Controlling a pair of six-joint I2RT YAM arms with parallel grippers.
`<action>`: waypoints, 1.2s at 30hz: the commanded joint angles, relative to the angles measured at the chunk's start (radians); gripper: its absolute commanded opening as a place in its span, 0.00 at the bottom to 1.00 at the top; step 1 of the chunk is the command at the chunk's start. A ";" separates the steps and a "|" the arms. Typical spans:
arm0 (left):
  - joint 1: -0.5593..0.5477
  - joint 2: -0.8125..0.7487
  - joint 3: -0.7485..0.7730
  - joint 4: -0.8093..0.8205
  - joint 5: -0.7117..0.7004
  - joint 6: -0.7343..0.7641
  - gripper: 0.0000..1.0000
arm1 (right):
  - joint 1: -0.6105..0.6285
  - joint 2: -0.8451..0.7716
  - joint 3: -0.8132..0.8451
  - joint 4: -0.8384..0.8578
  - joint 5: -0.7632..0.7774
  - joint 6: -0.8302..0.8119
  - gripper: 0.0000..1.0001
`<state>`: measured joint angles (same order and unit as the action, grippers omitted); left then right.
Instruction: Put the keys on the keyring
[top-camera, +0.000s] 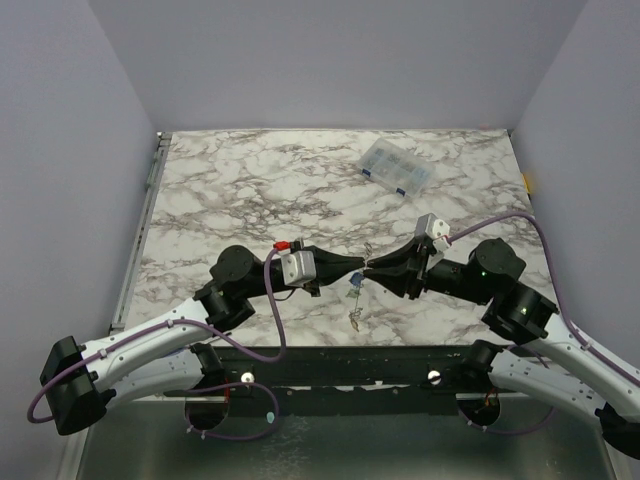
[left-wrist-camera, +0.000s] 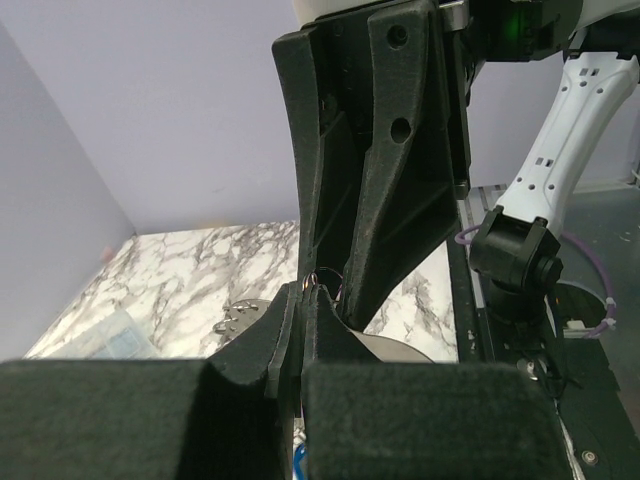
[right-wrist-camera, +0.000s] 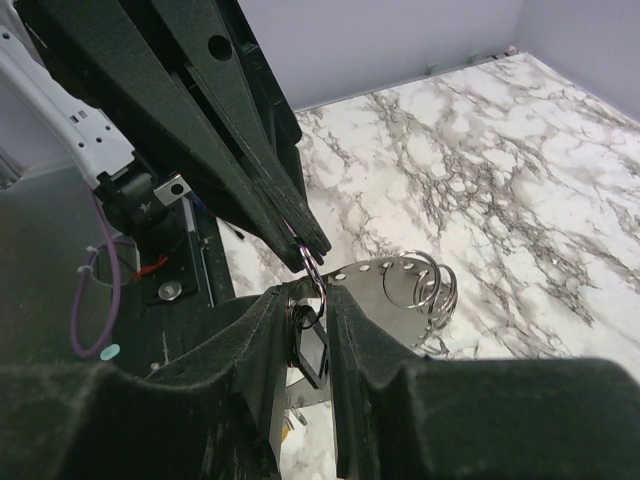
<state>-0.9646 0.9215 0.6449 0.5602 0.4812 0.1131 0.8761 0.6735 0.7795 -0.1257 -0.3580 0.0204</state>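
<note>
Pinching thin grey metal keyring (right-wrist-camera: 314, 268): left gripper (left-wrist-camera: 302, 310), clamped tight; black-rimmed oval tag (right-wrist-camera: 312, 352) hangs plumb below, inside narrowed right gripper (right-wrist-camera: 308, 300); grip unclear.

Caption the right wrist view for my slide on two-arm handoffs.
Left gripper shut on the thin keyring, right gripper flanking it and a dark tag, marble table beyond.
</note>
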 joint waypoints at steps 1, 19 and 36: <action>-0.007 -0.025 -0.014 0.076 -0.013 0.003 0.00 | 0.004 0.005 -0.012 0.053 -0.039 0.035 0.29; -0.006 -0.030 -0.023 0.095 0.033 -0.012 0.00 | 0.004 0.030 -0.024 0.110 -0.053 0.024 0.05; -0.006 -0.032 -0.019 0.099 0.036 -0.018 0.00 | 0.005 0.059 0.013 0.034 -0.060 -0.110 0.30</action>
<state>-0.9646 0.9039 0.6239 0.5934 0.4854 0.1089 0.8761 0.7033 0.7490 -0.0235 -0.3882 -0.0383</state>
